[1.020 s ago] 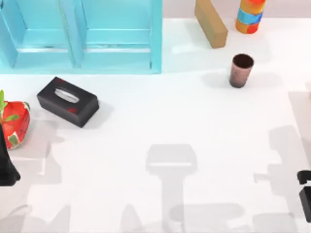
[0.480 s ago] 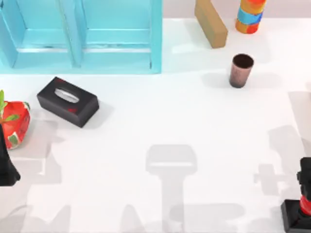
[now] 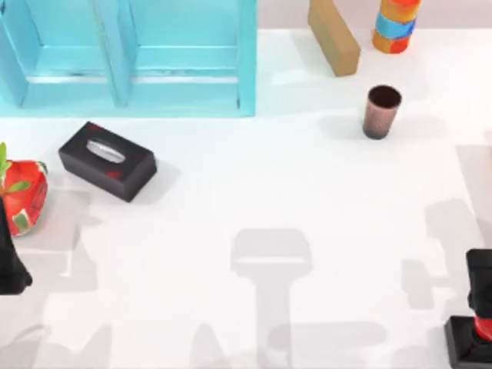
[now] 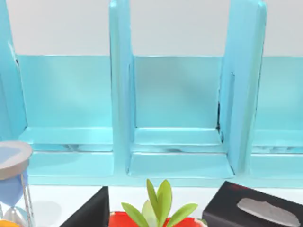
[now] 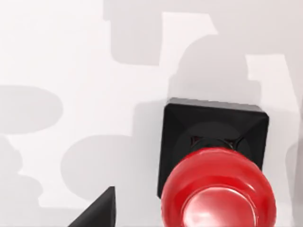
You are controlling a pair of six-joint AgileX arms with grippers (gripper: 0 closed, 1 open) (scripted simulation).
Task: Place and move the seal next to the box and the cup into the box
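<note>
This is a rendered test scene, not a real room: a plain white table (image 3: 307,200) carries unrelated objects, a turquoise open box (image 3: 131,58), a black tissue box (image 3: 108,161) and a wooden block (image 3: 334,34).

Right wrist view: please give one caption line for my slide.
Black square-based seal with glossy red round knob standing on the white table.

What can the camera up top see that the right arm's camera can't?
From the top view: the blue shelf box, the brown cup, the black tissue box, a striped cylinder, a tan block, a strawberry-like thing and the left arm parked at the left edge.
From the right wrist view: the seal's shiny red knob and square base close up.
Both show the seal standing on the white table near the right gripper.
</note>
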